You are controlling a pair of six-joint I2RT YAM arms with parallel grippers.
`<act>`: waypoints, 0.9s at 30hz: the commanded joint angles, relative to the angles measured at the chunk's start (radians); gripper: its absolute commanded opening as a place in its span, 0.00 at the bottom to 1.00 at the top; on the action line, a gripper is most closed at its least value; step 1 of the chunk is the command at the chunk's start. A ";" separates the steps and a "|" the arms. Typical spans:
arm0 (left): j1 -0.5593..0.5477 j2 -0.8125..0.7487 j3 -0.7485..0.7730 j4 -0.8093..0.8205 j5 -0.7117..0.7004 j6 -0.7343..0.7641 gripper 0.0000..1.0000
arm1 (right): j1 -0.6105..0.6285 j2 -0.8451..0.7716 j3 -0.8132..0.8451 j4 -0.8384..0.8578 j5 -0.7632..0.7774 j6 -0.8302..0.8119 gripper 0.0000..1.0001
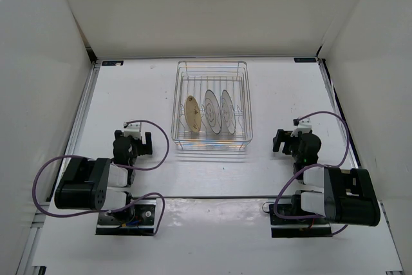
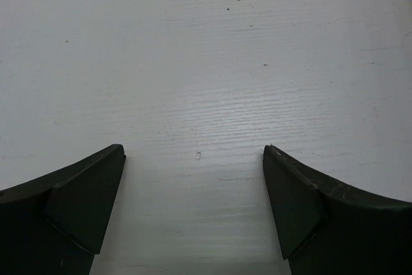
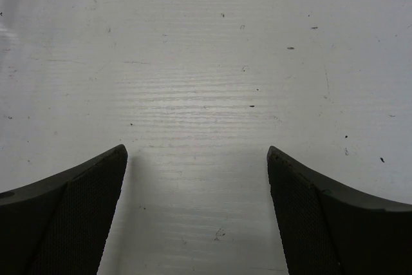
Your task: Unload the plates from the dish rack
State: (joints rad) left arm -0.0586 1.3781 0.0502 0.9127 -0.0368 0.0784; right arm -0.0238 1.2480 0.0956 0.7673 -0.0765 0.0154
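The silver wire dish rack (image 1: pixel 241 69) stands at the table's middle back. Three plates stand on edge in its dividers: a golden-tan plate (image 1: pixel 192 114) on the left, a white plate (image 1: pixel 212 112) in the middle and a second white plate (image 1: pixel 226 112) on the right. My left gripper (image 1: pixel 132 145) rests low near the table, left of the rack, open and empty (image 2: pixel 194 154). My right gripper (image 1: pixel 287 141) rests right of the rack, open and empty (image 3: pixel 197 154). Both wrist views show only bare white table between the fingers.
White walls enclose the table on the left, back and right. Metal rails run along the left edge (image 1: pixel 82 111) and right edge (image 1: pixel 335 104). The arm bases (image 1: pixel 126 216) and their purple cables (image 1: pixel 42 181) sit at the near edge.
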 commanded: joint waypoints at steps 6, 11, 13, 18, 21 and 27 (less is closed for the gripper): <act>0.238 0.065 -0.162 0.209 0.547 -0.038 0.99 | -0.001 0.002 0.021 0.020 -0.011 -0.011 0.90; 0.253 -0.142 -0.242 0.223 0.465 -0.106 0.99 | -0.001 -0.001 0.021 0.018 -0.011 -0.011 0.90; 0.217 -0.387 -0.164 -0.182 0.356 -0.135 0.99 | -0.001 0.001 0.023 0.018 -0.011 -0.011 0.90; 0.100 -0.703 0.181 -0.806 0.147 -0.122 0.99 | 0.002 0.002 0.019 0.020 -0.009 -0.011 0.90; 0.100 -0.683 0.405 -1.056 0.084 -0.290 0.99 | 0.002 0.002 0.021 0.018 -0.011 -0.011 0.90; 0.094 -0.253 1.062 -1.604 0.302 -0.314 0.99 | 0.001 0.004 0.020 0.018 -0.012 -0.011 0.90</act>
State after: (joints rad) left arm 0.0418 0.9806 0.9401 -0.3397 0.1905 -0.1688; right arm -0.0238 1.2480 0.0956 0.7677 -0.0822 0.0154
